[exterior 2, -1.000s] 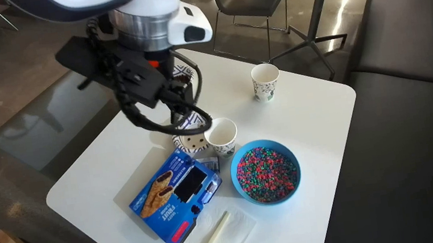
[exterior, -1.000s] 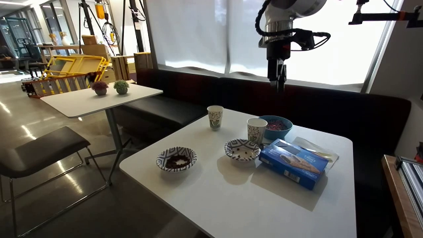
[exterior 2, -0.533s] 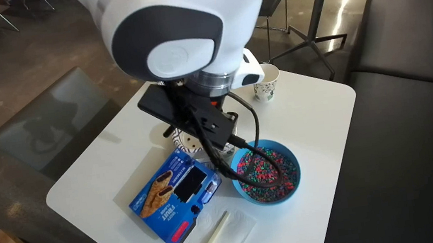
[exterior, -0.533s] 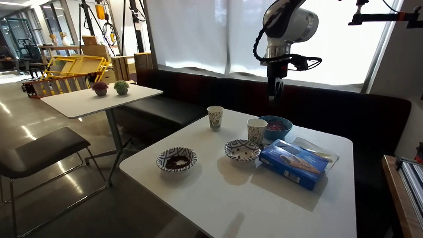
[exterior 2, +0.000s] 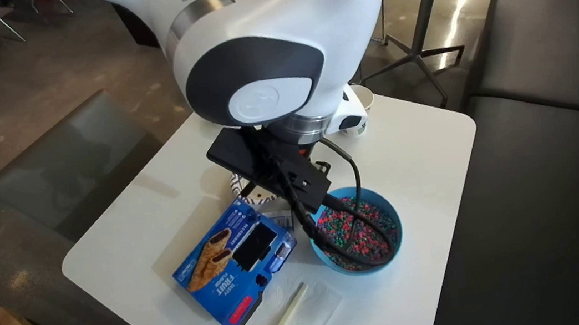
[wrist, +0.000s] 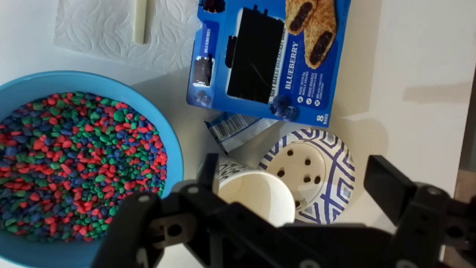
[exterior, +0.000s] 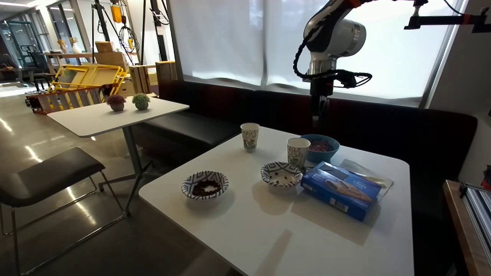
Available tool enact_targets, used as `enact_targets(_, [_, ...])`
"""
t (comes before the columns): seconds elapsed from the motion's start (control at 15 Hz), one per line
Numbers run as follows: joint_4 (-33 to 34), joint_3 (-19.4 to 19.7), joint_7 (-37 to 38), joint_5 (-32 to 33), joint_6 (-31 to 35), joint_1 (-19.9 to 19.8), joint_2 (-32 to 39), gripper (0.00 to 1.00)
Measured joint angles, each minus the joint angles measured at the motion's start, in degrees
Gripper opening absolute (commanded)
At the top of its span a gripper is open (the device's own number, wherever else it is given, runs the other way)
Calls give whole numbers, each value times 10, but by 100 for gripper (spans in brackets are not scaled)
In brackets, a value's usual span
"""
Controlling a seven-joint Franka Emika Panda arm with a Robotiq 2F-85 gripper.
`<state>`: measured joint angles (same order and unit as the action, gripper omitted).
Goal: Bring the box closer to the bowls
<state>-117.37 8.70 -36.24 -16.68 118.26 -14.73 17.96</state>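
One patterned bowl [exterior: 193, 181] sits near a tabletop [exterior: 238, 222] corner, a second bowl [wrist: 333, 163] just beside the blue box [exterior 2: 231, 265]; the gripper [wrist: 296, 174] hangs above, spread wide.

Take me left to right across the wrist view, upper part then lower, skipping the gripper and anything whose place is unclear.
Upper part: spoon handle → blue box. Lower part: plain blue bowl → cup → patterned bowl.
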Motion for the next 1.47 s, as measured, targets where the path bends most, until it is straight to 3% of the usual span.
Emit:
enact_targets(0.33, [-4,1,2,2,11,-7,8,100])
enact_targets(0.73, [-12,14,12,2,-11,-56,56,100])
enact_targets(1.13, [-10,-5,-71,-23,-104,-98,95,100])
enact_targets(1.47, [0,-21,-158,-81,-108,-118,124,100])
